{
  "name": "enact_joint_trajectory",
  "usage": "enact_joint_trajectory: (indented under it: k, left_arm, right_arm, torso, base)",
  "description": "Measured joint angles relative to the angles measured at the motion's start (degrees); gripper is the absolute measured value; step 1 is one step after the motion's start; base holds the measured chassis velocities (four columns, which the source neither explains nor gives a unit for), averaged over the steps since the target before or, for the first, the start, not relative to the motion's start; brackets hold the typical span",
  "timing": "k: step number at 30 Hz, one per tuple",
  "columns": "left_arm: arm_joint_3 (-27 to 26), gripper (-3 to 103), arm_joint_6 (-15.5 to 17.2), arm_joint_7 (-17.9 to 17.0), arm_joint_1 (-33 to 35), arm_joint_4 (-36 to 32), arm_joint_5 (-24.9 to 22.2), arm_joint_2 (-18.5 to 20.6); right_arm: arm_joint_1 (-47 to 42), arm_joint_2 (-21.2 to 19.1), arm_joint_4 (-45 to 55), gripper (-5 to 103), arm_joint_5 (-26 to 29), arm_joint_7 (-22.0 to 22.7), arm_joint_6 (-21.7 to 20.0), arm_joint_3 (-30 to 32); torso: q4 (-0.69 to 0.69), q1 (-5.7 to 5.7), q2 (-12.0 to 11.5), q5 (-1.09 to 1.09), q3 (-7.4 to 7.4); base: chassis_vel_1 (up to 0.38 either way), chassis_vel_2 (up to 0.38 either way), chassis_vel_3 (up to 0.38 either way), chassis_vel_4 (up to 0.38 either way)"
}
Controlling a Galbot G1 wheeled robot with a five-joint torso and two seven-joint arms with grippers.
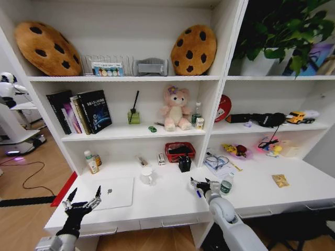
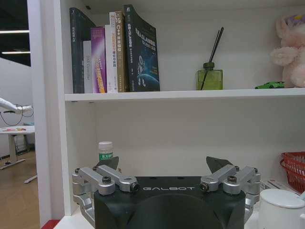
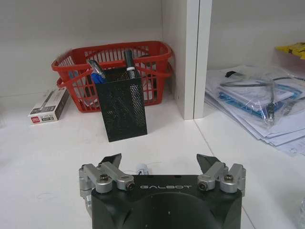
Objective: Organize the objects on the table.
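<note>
Both grippers low at the long white bench (image 1: 157,206), jaws spread, nothing held.

My left gripper (image 1: 82,201) hangs at the bench's left front corner, just beside the closed silver laptop (image 1: 112,192). My right gripper (image 1: 201,184) sits over the bench middle, facing the black mesh pen holder (image 3: 121,107); a blue pen (image 1: 198,193) lies beneath it, a green-labelled clear bottle (image 1: 226,184) just right. A yellow packet (image 1: 280,180) lies well apart to the right.

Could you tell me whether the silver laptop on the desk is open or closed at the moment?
Closed: the silver laptop lies flat on the white desk, its lid down with the logo facing up.
</note>
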Motion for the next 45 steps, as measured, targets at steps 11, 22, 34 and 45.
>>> enact_joint_trajectory:
  k: [11, 22, 34, 45]
  left_arm:
    - [0.0, 100, 0.0, 0.0, 0.0, 0.0, 0.0, 0.0]
    - [0.0, 100, 0.0, 0.0, 0.0, 0.0, 0.0, 0.0]
    - [0.0, 100, 0.0, 0.0, 0.0, 0.0, 0.0, 0.0]
    - [0.0, 100, 0.0, 0.0, 0.0, 0.0, 0.0, 0.0]
  right_arm:
    - [0.5, 0.2, -1.4, 65, 0.1, -1.7, -2.4, -0.4]
    - [0.4, 0.4, -3.3, 59, -0.1, -2.4, -1.9, -0.9]
    - [1.2, 1.4, -4.8, 27, -1.1, -0.8, -0.5, -2.9]
    - [0.8, 1.3, -5.6, 13, -2.3, 0.9, 2.9, -2.1]
  torso:
    - [-0.01, 0.00, 0.0, -0.01, 0.00]
    - [-0.01, 0.00, 0.0, -0.01, 0.00]
    - [0.00, 0.00, 0.0, -0.01, 0.00]
    - [-0.01, 0.00, 0.0, 0.01, 0.01]
  base:
    - [0.000, 0.000, 0.000, 0.000]
    - [0.000, 0.000, 0.000, 0.000]
    - [0.000, 0.000, 0.000, 0.000]
    - [0.000, 0.000, 0.000, 0.000]
